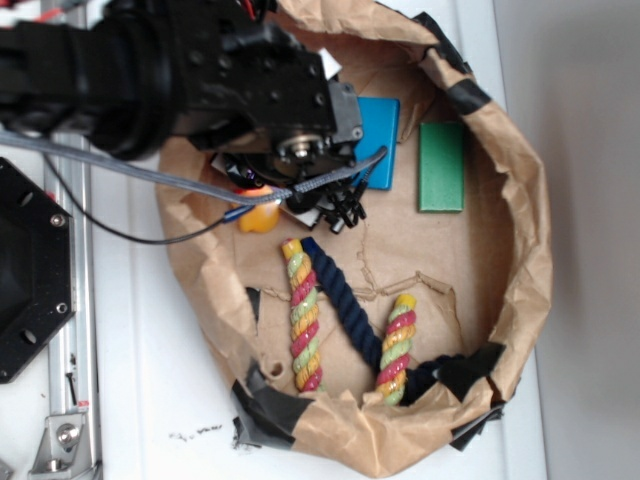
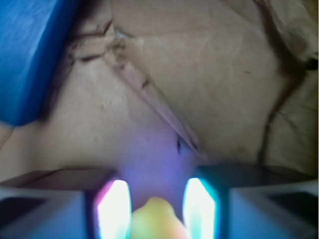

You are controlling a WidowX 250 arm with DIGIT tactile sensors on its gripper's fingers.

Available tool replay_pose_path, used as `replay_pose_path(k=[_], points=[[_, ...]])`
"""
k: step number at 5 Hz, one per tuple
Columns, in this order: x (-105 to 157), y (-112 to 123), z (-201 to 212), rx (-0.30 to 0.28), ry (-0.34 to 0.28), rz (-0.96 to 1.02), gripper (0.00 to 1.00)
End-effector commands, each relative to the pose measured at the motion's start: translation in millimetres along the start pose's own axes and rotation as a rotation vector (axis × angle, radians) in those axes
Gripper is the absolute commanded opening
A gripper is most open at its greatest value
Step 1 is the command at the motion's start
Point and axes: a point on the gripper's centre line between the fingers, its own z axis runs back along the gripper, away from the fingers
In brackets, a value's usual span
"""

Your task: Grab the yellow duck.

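Hovering over the paper bowl (image 1: 520,250), the gripper (image 2: 157,209) is straddling the yellow duck (image 2: 155,219), fingers apart, the squeeze not yet made.

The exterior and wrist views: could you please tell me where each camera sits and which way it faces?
Exterior: overhead, looking down at the paper-lined basket; the black arm enters from upper left, above the yellow duck.
Wrist: mounted on the gripper, looking past two glowing fingers at the brown paper; the duck sits between them.
Shared: the duck and the blue block.
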Motion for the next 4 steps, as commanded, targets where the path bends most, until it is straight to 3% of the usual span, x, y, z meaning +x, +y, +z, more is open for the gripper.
replay_pose_path(k=[1, 3, 4], points=[[6.2, -38.0, 117.0, -0.161, -0.247, -0.363, 0.0], [8.2, -46.7, 124.2, -0.164, -0.209, -0.378, 0.0], [8.5, -32.4, 101.0, -0.137, -0.19, -0.275, 1.0]])
